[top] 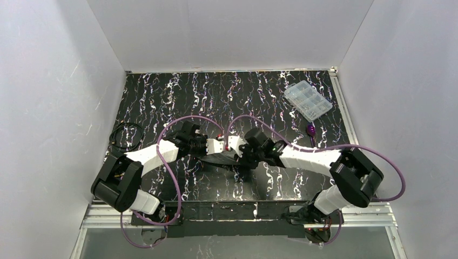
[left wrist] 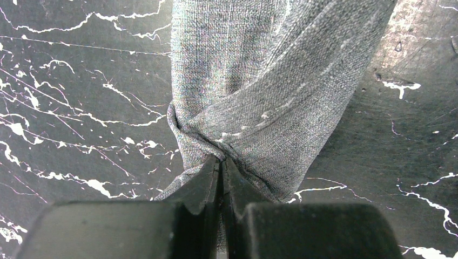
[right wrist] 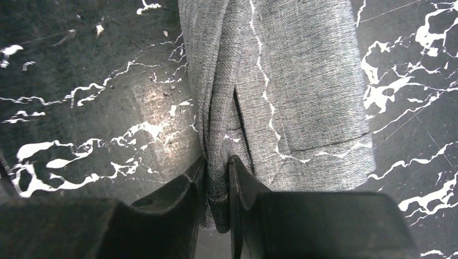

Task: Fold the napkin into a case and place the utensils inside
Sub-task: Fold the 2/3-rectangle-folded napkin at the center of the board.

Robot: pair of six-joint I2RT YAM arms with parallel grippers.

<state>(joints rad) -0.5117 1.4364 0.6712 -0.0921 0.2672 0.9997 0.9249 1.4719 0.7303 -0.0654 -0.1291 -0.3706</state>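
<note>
- Where plain white walls (top: 227,32) close three sides, a black marble-look table (top: 162,97) w/ white veins makes the work surface.
- Clear plastic compartment box (top: 307,101) at approx. 1 o'clock; small shiny purple metal utensil (top: 311,130) just beside it toward 6 o'clock, spoon or fork unclear; black cable coil (top: 125,136) at 9 o'clock.
- Both arms meet mid-table, covering most of the cloth from above.
- Dark grey woven-fabric napkin (left wrist: 254,91) sits at table centre, bunched into a narrow twisted band, lighter stitch line (right wrist: 259,59) visible.
- Left gripper (left wrist: 221,162) clamped tight on one end; right gripper (right wrist: 217,162) pinching a fold at the other end.
</note>
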